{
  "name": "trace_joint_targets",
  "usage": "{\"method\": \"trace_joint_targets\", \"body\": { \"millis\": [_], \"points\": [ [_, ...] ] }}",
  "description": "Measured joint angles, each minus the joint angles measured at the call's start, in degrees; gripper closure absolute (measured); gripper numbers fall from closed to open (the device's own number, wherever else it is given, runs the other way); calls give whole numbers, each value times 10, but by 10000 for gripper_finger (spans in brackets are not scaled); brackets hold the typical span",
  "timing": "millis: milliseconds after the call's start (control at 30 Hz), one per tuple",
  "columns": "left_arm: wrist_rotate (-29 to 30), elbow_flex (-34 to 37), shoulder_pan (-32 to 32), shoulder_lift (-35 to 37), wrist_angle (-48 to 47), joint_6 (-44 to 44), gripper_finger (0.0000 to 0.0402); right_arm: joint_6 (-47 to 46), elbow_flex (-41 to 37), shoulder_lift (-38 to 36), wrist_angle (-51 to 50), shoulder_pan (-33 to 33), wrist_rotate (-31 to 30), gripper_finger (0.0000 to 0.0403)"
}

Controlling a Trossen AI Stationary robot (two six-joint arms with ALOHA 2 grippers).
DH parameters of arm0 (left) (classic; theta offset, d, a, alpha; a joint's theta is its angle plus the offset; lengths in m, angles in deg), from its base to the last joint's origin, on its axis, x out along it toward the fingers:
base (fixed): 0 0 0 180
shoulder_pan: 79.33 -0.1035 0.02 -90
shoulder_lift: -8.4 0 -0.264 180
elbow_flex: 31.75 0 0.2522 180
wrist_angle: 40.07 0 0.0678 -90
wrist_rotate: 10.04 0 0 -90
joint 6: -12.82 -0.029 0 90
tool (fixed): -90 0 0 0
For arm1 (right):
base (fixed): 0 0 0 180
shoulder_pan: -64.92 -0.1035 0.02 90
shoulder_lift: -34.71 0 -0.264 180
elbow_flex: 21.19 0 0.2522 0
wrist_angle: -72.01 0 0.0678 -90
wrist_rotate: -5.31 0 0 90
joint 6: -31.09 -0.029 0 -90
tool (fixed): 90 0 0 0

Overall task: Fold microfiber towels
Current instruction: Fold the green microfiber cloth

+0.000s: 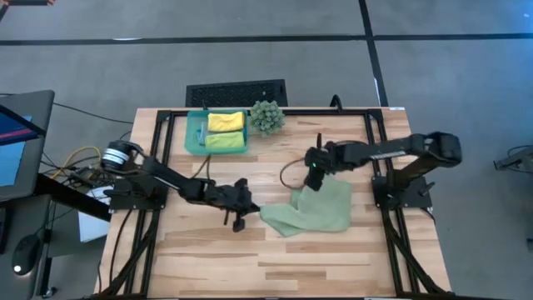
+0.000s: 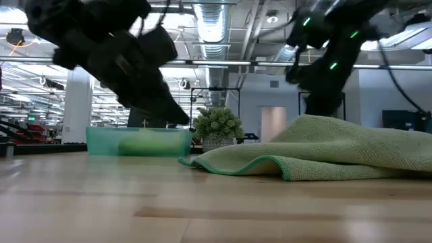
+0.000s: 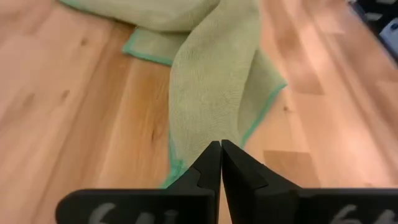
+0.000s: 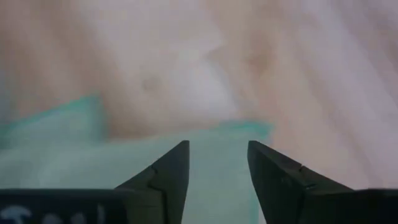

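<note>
A pale sage green microfiber towel (image 1: 315, 210) with a teal hem lies rumpled on the wooden table at centre right. It shows in the low view as a low heap (image 2: 337, 148). My left gripper (image 1: 252, 208) is above the towel's left tip and shut on nothing. My right gripper (image 1: 314, 177) hangs open over the towel's far edge (image 4: 217, 158), pointing steeply down. I cannot tell whether it touches the cloth. A yellow towel (image 1: 225, 122) and a lime green towel (image 1: 225, 141) lie in the teal tray (image 1: 194, 133). My left gripper has nothing between its two fingertips. It comes from the table's left, slanting down. The cloth lies below the fingers and spreads out away from them. The towel lies on the table.
The teal tray stands at the far left of the table, with a spiky green ball plant (image 1: 266, 117) beside it. A dark cable loop (image 1: 290, 171) hangs from my right arm, left of the gripper. Bare wood runs along the near edge (image 1: 275, 267).
</note>
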Motion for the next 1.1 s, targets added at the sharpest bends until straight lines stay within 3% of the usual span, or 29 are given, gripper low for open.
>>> {"method": "trace_joint_targets", "body": {
  "millis": [133,300,467,567,667,967,1033,1100],
  "points": [
    [1,-38,-3,-58,5,1,397,45,0,57,13,77,37,234],
    [1,-81,-3,-89,-33,-31,397,100,3,117,29,113,81,264],
    [42,-107,-6,-86,-47,-49,397,132,3,120,38,101,84,345],
    [96,-111,-10,-76,-56,-54,397,153,-2,82,46,84,88,390],
    [154,-117,-12,-60,-85,-60,397,155,-1,9,67,58,75,383],
    [233,-139,-21,50,-52,-241,397,247,12,-238,179,-54,-113,396],
    [213,-144,-33,74,-33,-291,393,270,26,-284,219,-67,-124,390],
    [153,-143,-42,93,-7,-344,380,284,33,-320,245,-85,-125,385]
  ]
}}
